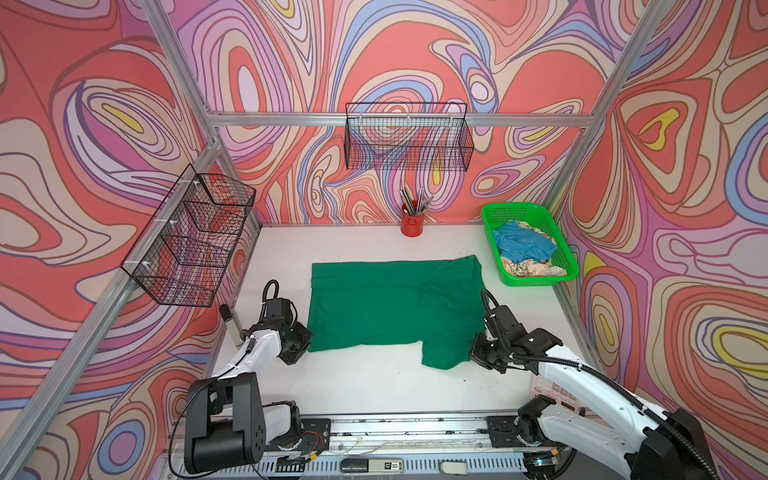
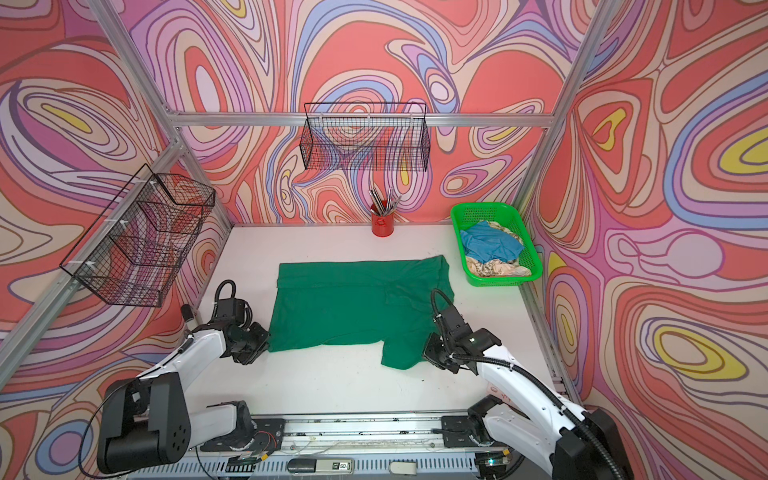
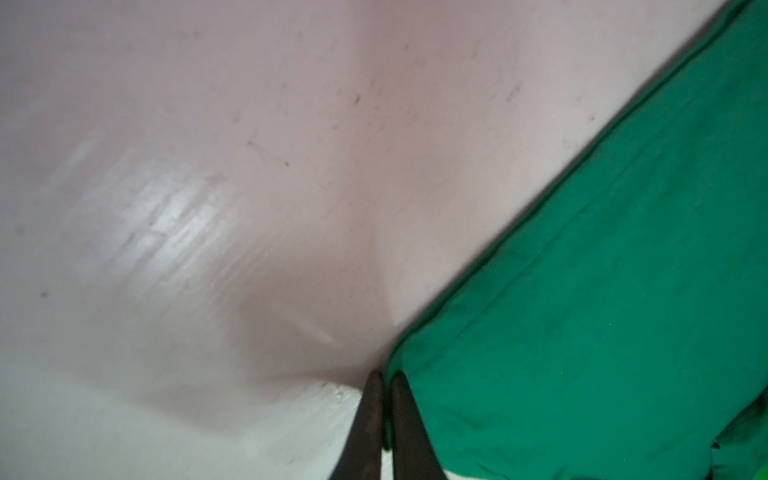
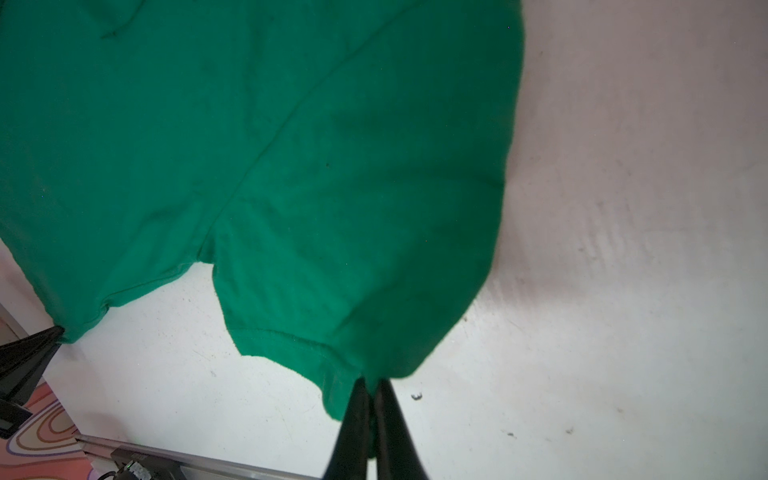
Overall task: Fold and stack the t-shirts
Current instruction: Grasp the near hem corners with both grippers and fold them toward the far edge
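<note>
**Near edge.** My left gripper [image 3: 386, 376] is pressed together on the hem corner of the green tee [image 1: 374, 307]. The wrist view shows cloth between its fingertips [image 3: 370, 411]. My right gripper [image 4: 372, 382] likewise pinches the rim of the sleeve [image 1: 442, 353], which juts toward me past the body's edge.

**Middle.** Between and beyond the two grippers the tee lies flat on the surface [image 1: 374, 386]. Its far side appears to be turned in along a straight crease.

**Far.** Well beyond the right gripper, the basket [image 1: 536, 281] holds the blue tee [image 1: 523, 245], crumpled on top of the cream tee [image 1: 536, 270]. Neither is folded.

**Step in hand, as I judge it.** This is the lengthwise fold of the first tee, with both near corners secured.

**Next move.** I should raise both grippers together, keeping the edge taut between them. I then carry it away from me and lay it even with the far edge before letting go.
</note>
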{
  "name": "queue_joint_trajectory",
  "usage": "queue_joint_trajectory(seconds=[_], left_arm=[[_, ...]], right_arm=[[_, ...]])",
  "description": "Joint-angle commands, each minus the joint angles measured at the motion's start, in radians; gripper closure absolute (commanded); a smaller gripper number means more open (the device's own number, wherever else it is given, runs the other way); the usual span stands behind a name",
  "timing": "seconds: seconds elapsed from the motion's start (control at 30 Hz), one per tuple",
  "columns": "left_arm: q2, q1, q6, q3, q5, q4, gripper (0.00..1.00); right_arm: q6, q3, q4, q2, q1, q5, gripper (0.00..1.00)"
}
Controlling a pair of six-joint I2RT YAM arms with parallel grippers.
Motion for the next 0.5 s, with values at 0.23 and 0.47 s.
queue_joint_trajectory(seconds=[0.23,0.47], left_arm=[[-0.078,0.007,-0.034,0.074,0.038,-0.079,1.00],[0.003,0.006,-0.031,0.210,0.088,-0.054,1.00]], right_arm=[[-0.014,0.095,-0.037,0.019,0.005,0.062,1.00],[-0.118,0.212,-0.036,0.117,-0.063,0.073,1.00]])
